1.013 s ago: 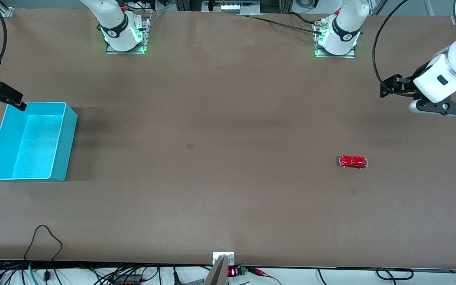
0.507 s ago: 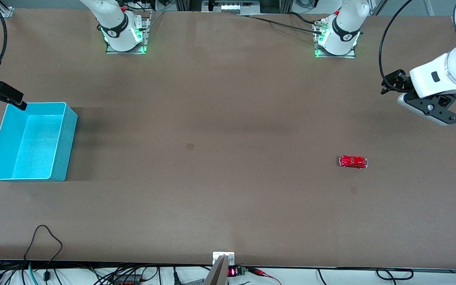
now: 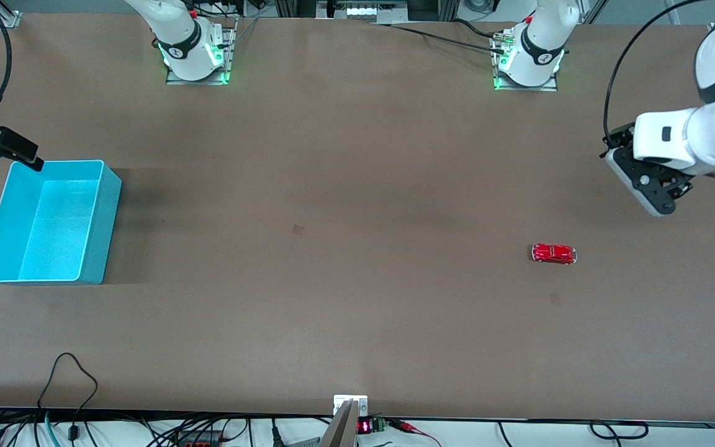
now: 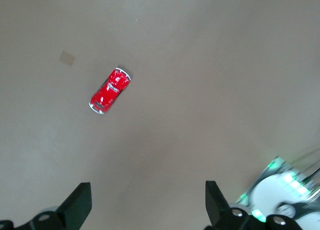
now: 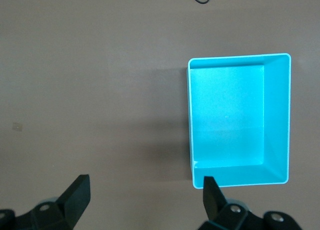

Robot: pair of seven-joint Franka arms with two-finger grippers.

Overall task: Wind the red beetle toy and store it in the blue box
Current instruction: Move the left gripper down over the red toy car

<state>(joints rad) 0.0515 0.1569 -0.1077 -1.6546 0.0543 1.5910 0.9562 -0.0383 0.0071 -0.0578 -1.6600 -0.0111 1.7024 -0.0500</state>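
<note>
The red beetle toy [image 3: 553, 253] stands on the brown table toward the left arm's end, small and glossy with silvery ends. In the left wrist view the toy [image 4: 110, 90] lies well ahead of the fingers. My left gripper [image 3: 646, 183] hangs open over bare table beside the toy, apart from it, and its fingertips [image 4: 81, 190] have nothing between them. The blue box [image 3: 104, 211] sits empty at the right arm's end. My right gripper [image 3: 4, 149] hovers open over the table by the box's corner nearest the bases, and in its wrist view the box [image 5: 239, 56] shows a pale floor.
Two small dark marks are on the table, one near the middle [image 3: 297, 230] and one [image 3: 555, 298] nearer the front camera than the toy. The arm bases [image 3: 196, 56] [image 3: 528, 62] stand along the table's back edge. Cables [image 3: 69, 372] lie at the front edge.
The left arm's hand has turned and come down toward the toy over the last second. The right arm, the toy and the box have not moved.
</note>
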